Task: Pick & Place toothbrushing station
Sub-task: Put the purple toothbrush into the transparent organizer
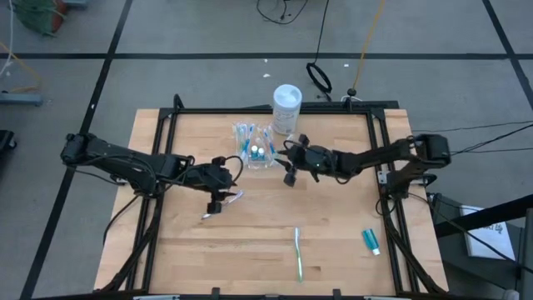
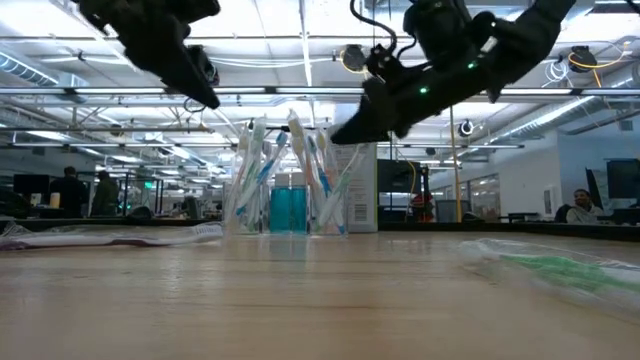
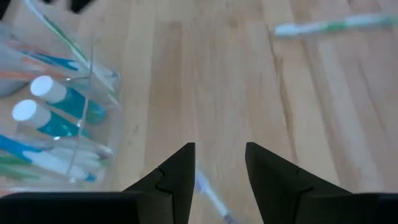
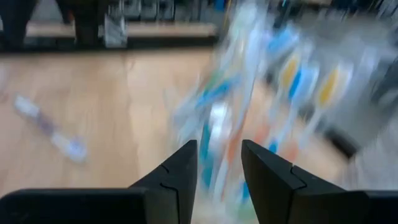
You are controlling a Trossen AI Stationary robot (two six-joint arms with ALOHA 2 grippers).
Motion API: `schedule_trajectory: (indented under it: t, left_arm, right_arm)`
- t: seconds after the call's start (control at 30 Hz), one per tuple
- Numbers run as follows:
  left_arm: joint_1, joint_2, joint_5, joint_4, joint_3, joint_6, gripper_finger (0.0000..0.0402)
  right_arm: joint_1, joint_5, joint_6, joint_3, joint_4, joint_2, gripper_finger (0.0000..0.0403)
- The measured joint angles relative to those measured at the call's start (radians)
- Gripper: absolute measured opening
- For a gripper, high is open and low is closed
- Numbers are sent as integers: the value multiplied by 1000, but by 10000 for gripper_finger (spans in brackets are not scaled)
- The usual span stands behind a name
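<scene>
A small clear cup (image 1: pixel 256 147) stands upright on the wooden table, holding several pastel toothbrushes and blue toothpaste tubes (image 3: pixel 59 112); it also shows in the low view (image 2: pixel 290 195). My left gripper (image 1: pixel 215 202) is open and points down above a loose white toothbrush (image 1: pixel 226 201), which lies flat on the table and shows between the fingers in the left wrist view (image 3: pixel 208 194). My right gripper (image 1: pixel 285 158) is open in the air just right of the cup, which fills the right wrist view (image 4: pixel 249 99). In the low view both grippers (image 2: pixel 205 95) (image 2: pixel 345 130) are clear of the table.
A taller white cylindrical container (image 1: pixel 286 107) stands behind the cup at the far edge. A green toothbrush (image 1: pixel 298 252) lies near the front edge, and a blue toothpaste tube (image 1: pixel 371 241) lies at the front right. A black frame (image 1: pixel 166 125) borders the table.
</scene>
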Motion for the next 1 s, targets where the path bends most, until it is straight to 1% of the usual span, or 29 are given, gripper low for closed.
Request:
schedule_trajectory:
  t: [0.07, 0.2, 0.33, 0.43, 0.57, 0.7, 0.77, 0.83, 0.9, 1.0]
  left_arm:
    - [0, 24, 0, 40, 0, -68, 147]
    - [-5, 112, 9, 86, 1, -224, 147]
    - [-10, 217, 17, 59, 0, -371, 147]
    - [-9, 289, 14, 10, 0, -475, 147]
    - [-9, 384, 3, 6, 0, -552, 147]
    - [-9, 470, -9, 27, 0, -539, 147]
    - [-9, 493, -29, 38, 4, -537, 147]
    - [-5, 509, -23, 38, 5, -547, 146]
    - [-4, 511, -15, 36, 5, -566, 137]
    - [-4, 503, -11, 39, 3, -565, 103]
  right_arm:
    - [12, -1, 47, 0, -149, -56, 120]
    - [41, -3, 138, 0, -370, -144, 117]
    - [67, -3, 192, 0, -513, -200, 118]
    - [83, -3, 192, 0, -551, -218, 118]
    - [90, -4, 189, 0, -554, -218, 115]
    - [89, -3, 189, 0, -558, -218, 115]
    - [89, -3, 188, 0, -560, -218, 114]
    - [89, -2, 189, 0, -559, -218, 114]
    - [89, -3, 188, 0, -559, -218, 114]
    - [89, -2, 188, 0, -557, -218, 114]
